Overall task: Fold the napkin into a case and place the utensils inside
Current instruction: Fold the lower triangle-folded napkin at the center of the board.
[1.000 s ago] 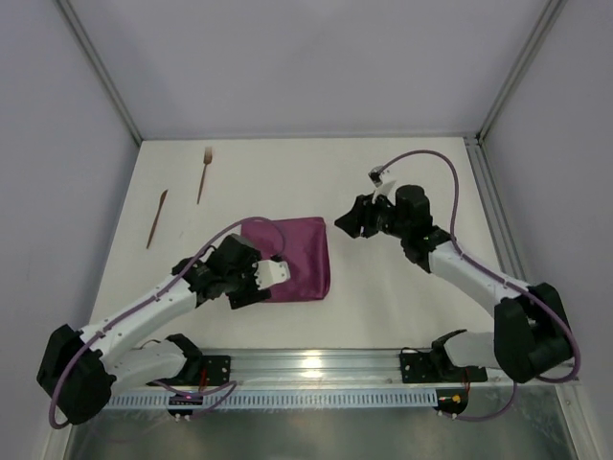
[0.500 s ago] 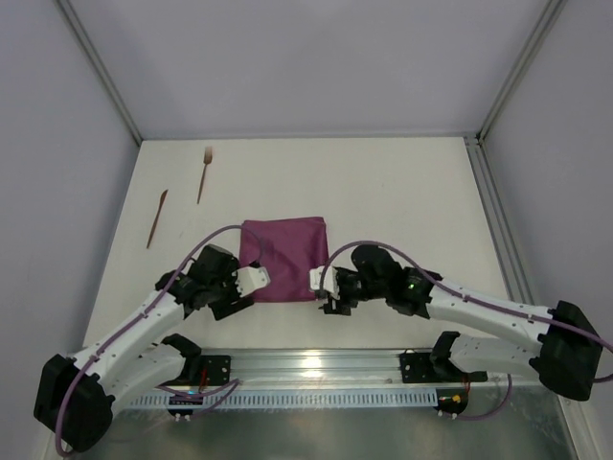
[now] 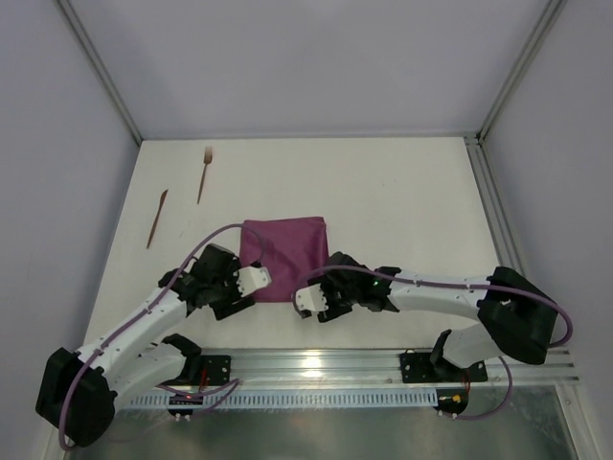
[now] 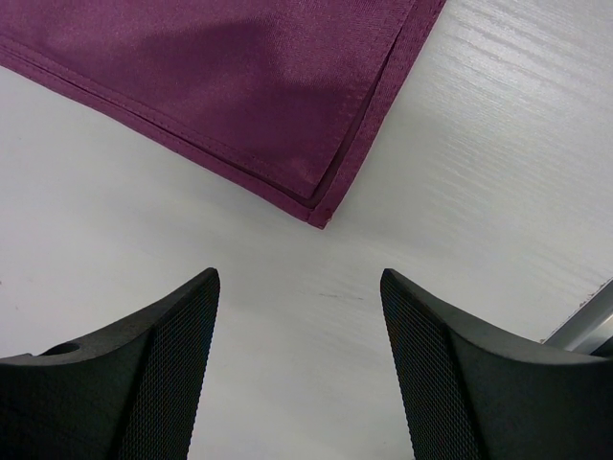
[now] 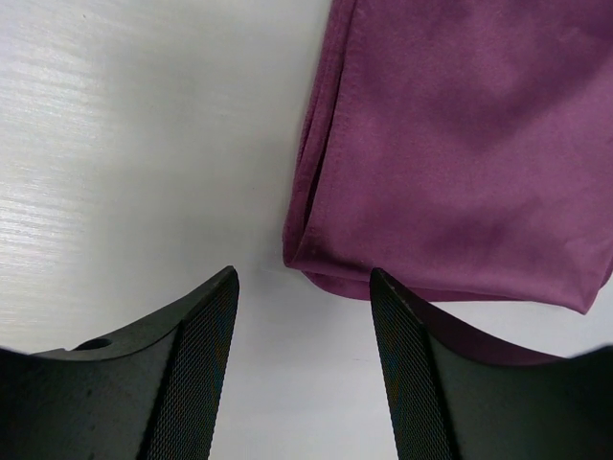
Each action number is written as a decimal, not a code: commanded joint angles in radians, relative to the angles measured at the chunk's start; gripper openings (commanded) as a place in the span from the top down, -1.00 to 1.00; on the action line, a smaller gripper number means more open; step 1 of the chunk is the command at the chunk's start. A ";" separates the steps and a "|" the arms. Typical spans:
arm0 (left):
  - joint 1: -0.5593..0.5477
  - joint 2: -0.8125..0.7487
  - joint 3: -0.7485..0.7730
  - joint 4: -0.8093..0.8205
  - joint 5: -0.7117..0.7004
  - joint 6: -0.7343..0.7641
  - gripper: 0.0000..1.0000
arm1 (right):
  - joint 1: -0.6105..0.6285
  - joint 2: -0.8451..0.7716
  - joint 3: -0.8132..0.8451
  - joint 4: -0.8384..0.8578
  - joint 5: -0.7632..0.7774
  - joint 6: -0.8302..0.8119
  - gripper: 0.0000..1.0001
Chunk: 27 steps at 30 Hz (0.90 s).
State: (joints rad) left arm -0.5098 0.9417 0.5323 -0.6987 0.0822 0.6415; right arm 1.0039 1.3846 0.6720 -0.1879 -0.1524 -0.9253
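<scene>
The plum-purple napkin (image 3: pixel 287 254) lies folded into a flat square at the middle of the table. My left gripper (image 3: pixel 247 290) hovers open at its near left corner, and in the left wrist view that corner (image 4: pixel 321 218) lies just beyond the empty gripper (image 4: pixel 299 280). My right gripper (image 3: pixel 320 304) stands open at the near right corner, where the folded edge of the napkin (image 5: pixel 450 144) sits just ahead of the gripper (image 5: pixel 304 280). The utensils lie far left: a wooden fork (image 3: pixel 204 172) and a slim knife (image 3: pixel 157 218). No case shape shows.
A metal rail (image 3: pixel 316 364) runs along the near edge under the arm bases. Grey walls and frame posts (image 3: pixel 101 77) close in the white table (image 3: pixel 402 192) at the back and sides.
The right arm swung from the back right down to the napkin's near right corner, opening a little wider. The left gripper drew back off the napkin to its near left corner.
</scene>
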 commanded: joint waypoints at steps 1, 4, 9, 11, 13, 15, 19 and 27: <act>0.007 0.011 0.001 0.031 0.024 0.009 -0.40 | 0.021 0.054 0.038 -0.004 0.037 -0.086 -0.23; 0.007 0.014 0.005 0.027 0.019 0.009 -0.40 | 0.035 0.100 0.049 -0.002 0.054 -0.113 -0.23; 0.014 0.011 0.005 0.013 0.014 0.014 -0.40 | 0.039 0.134 0.070 -0.005 0.079 -0.136 -0.20; 0.016 0.012 0.006 0.008 0.013 0.015 -0.39 | 0.041 0.136 0.070 -0.025 0.103 -0.141 -0.18; 0.016 0.014 0.009 0.007 0.014 0.017 -0.40 | 0.041 0.130 0.070 -0.045 0.105 -0.144 -0.15; 0.016 0.016 0.014 0.007 0.016 0.017 -0.39 | 0.041 0.133 0.073 -0.057 0.099 -0.148 -0.10; 0.016 0.016 0.037 -0.011 0.021 0.017 -0.38 | 0.039 0.180 0.100 -0.094 0.122 -0.147 0.13; 0.016 0.011 0.078 -0.074 0.093 0.029 -0.37 | 0.025 0.197 0.063 -0.047 0.128 -0.090 0.60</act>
State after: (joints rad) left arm -0.5007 0.9565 0.5697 -0.7387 0.1211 0.6472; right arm 1.0355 1.5604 0.7574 -0.2134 -0.0353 -1.0508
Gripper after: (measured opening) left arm 0.687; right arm 0.216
